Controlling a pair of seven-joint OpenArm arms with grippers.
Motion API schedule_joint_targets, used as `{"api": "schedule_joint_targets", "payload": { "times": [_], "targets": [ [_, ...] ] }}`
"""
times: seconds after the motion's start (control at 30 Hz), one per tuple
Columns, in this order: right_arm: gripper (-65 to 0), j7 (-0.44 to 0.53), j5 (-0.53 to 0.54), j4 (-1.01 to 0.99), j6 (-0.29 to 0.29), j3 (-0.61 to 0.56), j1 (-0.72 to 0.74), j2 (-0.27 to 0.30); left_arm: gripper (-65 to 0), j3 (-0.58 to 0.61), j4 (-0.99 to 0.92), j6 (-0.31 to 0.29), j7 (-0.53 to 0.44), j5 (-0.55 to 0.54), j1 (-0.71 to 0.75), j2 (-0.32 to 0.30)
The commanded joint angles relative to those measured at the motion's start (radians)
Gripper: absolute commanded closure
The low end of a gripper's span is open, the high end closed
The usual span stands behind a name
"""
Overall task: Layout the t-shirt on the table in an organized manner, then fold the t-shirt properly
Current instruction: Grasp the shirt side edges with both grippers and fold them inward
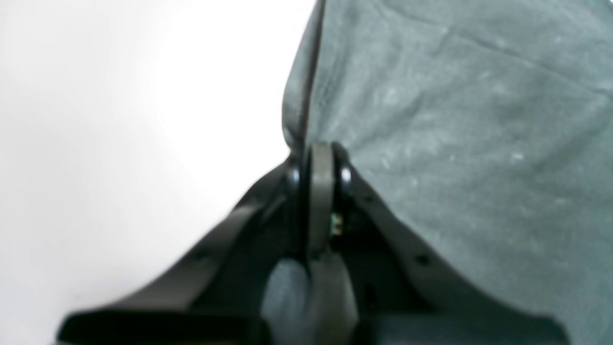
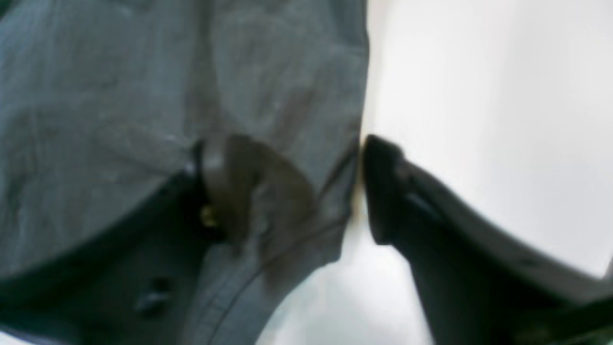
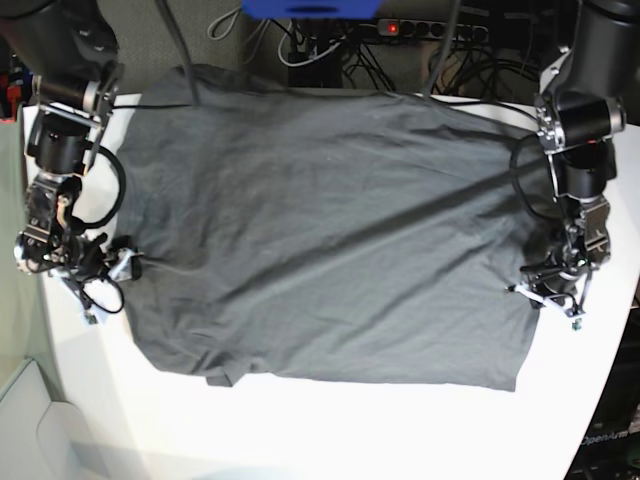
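The dark grey t-shirt [image 3: 320, 230] lies spread over most of the white table [image 3: 350, 430], with long diagonal wrinkles. My left gripper [image 3: 530, 290] is at the shirt's edge on the right of the base view. In the left wrist view its jaws [image 1: 321, 163] are shut on the edge of the t-shirt [image 1: 455, 120]. My right gripper [image 3: 125, 265] is at the shirt's opposite edge. In the right wrist view it [image 2: 287, 148] is open, with the cloth edge [image 2: 119, 96] lying between its spread jaws and bare table [image 2: 479, 96] beside it.
A power strip and tangled cables [image 3: 430, 30] run behind the table's far edge, beside a blue object [image 3: 310, 8]. Both arms come in from beyond the top of the base view. Bare white tabletop shows along the near side below the shirt.
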Motion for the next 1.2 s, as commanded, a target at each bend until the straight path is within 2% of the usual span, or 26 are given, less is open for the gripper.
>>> {"api": "schedule_joint_targets", "payload": {
  "times": [0.0, 0.1, 0.13, 0.3, 0.43, 0.53, 0.67, 0.77, 0.9, 1.17],
  "targets": [
    [-22.1, -0.013, 0.005, 0.01, 0.0, 0.001, 0.015, 0.014, -0.3, 0.0, 0.005, -0.007, 0.08, 0.009, -0.006, -0.004],
    [-2.9, -0.005, 0.007, 0.014, 0.0, 0.002, 0.023, 0.016, -0.1, -0.001, 0.091, -0.007, 0.143, -0.017, -0.004, -0.004],
    [0.0, -0.005, 0.007, 0.021, 0.0, 0.005, 0.024, 0.016, -0.1, -0.001, 0.131, -0.007, 0.166, -0.039, 0.002, -0.004],
    [0.0, -0.005, 0.012, 0.199, 0.0, 0.01, 0.006, 0.011, -0.1, -0.001, 0.373, -0.007, 0.268, -0.168, 0.054, -0.011],
    [0.0, -0.013, 0.013, 0.394, 0.0, 0.021, -0.018, -0.009, -0.1, -0.001, 0.559, 0.0, 0.284, -0.252, 0.108, -0.013],
    [0.0, -0.008, 0.013, 0.498, 0.0, 0.081, -0.063, -0.029, -0.1, -0.001, 0.632, 0.003, 0.284, -0.28, 0.141, -0.014],
    [0.0, -0.008, 0.012, 0.574, 0.0, 0.143, -0.127, -0.044, -0.1, -0.079, 0.671, 0.003, 0.284, -0.283, 0.181, -0.014],
    [0.0, -0.011, 0.012, 0.595, 0.0, 0.14, -0.189, -0.035, -0.1, -0.136, 0.672, -0.003, 0.288, -0.274, 0.209, -0.014],
    [0.0, -0.014, 0.009, 0.594, 0.0, 0.101, -0.249, -0.024, -0.1, -0.148, 0.674, -0.006, 0.344, -0.272, 0.238, -0.016],
    [0.0, -0.014, 0.009, 0.598, 0.0, 0.102, -0.322, -0.024, -0.1, -0.142, 0.675, -0.006, 0.402, -0.272, 0.272, -0.033]
  ]
}}
